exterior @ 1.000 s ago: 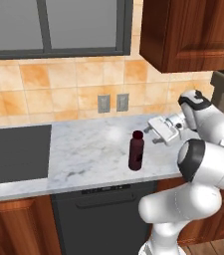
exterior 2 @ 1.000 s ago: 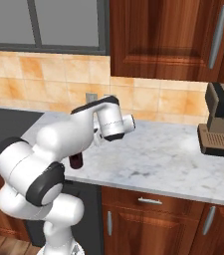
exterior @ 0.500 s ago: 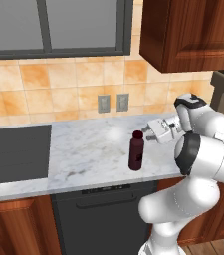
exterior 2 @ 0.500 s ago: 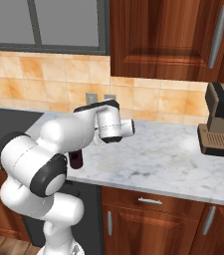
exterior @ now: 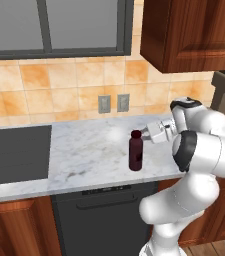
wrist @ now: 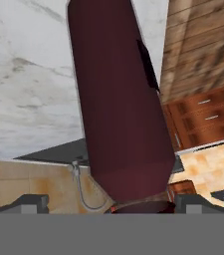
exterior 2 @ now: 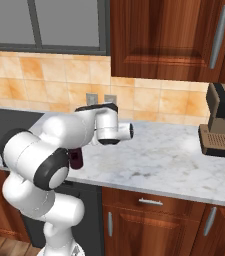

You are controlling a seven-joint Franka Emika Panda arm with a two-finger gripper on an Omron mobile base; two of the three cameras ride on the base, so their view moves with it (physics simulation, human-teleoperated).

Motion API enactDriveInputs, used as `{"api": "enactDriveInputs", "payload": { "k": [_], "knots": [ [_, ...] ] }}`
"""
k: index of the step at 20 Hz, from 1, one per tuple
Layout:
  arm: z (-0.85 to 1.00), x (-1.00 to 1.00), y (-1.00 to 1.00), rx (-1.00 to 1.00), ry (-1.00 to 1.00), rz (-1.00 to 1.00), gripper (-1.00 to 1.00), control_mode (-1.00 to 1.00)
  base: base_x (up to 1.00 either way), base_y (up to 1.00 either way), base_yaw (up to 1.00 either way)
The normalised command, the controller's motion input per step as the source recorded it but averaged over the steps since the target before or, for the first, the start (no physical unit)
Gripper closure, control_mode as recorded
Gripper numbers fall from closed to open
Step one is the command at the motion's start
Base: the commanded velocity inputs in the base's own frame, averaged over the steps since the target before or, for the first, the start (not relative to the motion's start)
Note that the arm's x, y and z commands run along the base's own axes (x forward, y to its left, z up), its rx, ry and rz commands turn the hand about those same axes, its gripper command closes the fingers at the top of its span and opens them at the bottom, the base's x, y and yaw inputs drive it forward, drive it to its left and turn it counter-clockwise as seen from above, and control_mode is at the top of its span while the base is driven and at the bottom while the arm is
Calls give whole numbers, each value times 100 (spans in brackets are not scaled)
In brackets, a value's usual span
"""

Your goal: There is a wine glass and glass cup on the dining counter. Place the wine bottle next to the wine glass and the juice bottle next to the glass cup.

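The juice bottle (exterior: 135, 153), tall and dark maroon with a maroon cap, stands upright on the narrow marbled worktop (exterior: 84, 150) against the tiled wall. My gripper (exterior: 146, 132) is level with its cap, just to the right of it. In the hand view the juice bottle (wrist: 118, 109) looms very close. Its cap end sits between my two fingertips (wrist: 31, 203), which stand wide apart, so the gripper (wrist: 112, 205) is open around the cap without closing on it. My arm hides part of the juice bottle (exterior 2: 75, 158) in the right base view. The wine bottle, wine glass, glass cup and dining counter are out of view.
A black sink (exterior: 14, 152) lies at the worktop's left. A coffee machine (exterior 2: 224, 125) stands at the far right. Wall outlets (exterior: 113, 103) sit behind the bottle, dark wood cabinets (exterior 2: 169, 35) hang above, and a dishwasher front (exterior: 101, 215) is below.
The hand has slid left toward the juice bottle, from clearly beside it to level with its cap. The bottle has not moved.
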Motion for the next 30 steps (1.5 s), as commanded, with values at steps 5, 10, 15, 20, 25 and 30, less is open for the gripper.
{"api": "enactDriveInputs", "payload": {
  "k": [5, 10, 15, 20, 25, 30],
  "knots": [
    [0, -4, 33, 0, 0, -5, -100, -100, 0, 0, 0],
    [0, -11, 11, 0, 0, -3, -100, -100, 0, 0, 0],
    [0, -19, 0, 0, 0, 0, -100, -100, 0, 0, 0],
    [0, -1, 0, 0, 0, 0, -100, -100, 0, 0, 0],
    [0, 0, 0, 0, -1, 0, -100, -100, 0, 0, 0],
    [0, 0, 0, 0, 0, 0, -100, -100, 0, 0, 0]
  ]
}}
